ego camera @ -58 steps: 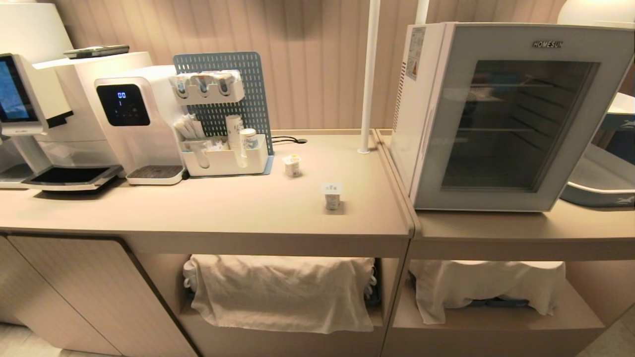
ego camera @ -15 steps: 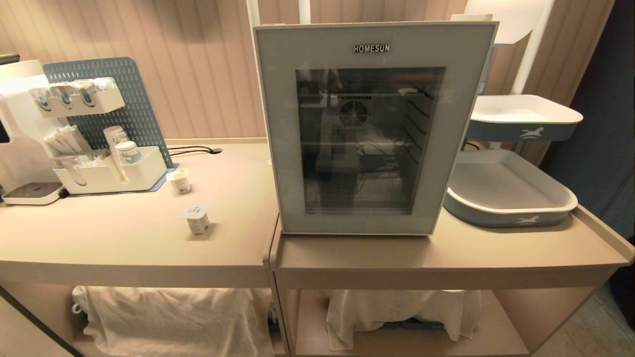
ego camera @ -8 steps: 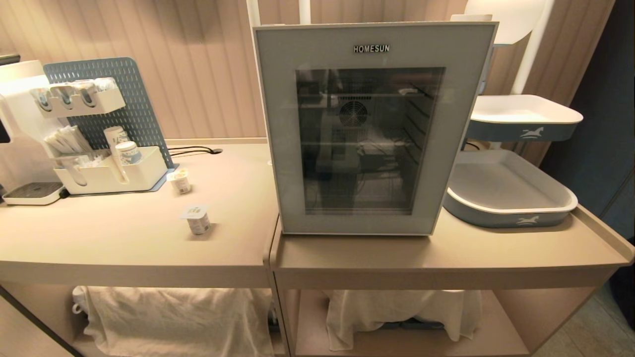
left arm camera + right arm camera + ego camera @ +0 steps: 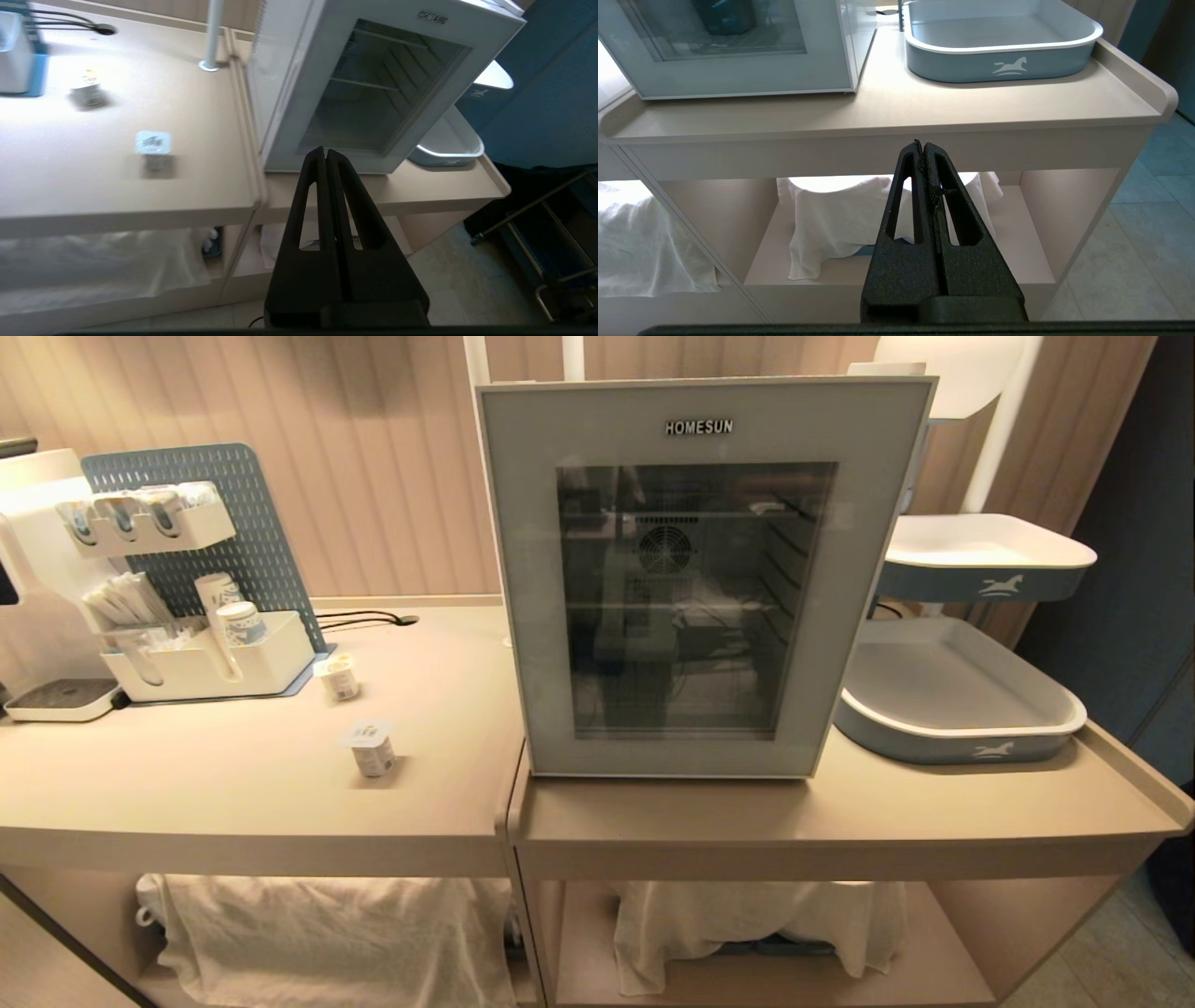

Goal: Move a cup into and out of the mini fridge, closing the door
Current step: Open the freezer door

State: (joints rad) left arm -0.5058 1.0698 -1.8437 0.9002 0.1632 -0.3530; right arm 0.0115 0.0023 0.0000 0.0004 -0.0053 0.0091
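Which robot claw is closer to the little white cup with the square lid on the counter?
The left. The shut left gripper hangs off the counter's front edge, with the small white foil-lidded cup on the counter beyond it. The shut right gripper sits low before the blue-grey tray's counter, cup unseen.

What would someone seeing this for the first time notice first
The mini fridge dominates the middle of the counter, its glass door shut and showing wire shelves and a rear fan. Left of it, two small sealed cups stand apart on the countertop. On the fridge's right sit blue-and-white trays marked with a horse.
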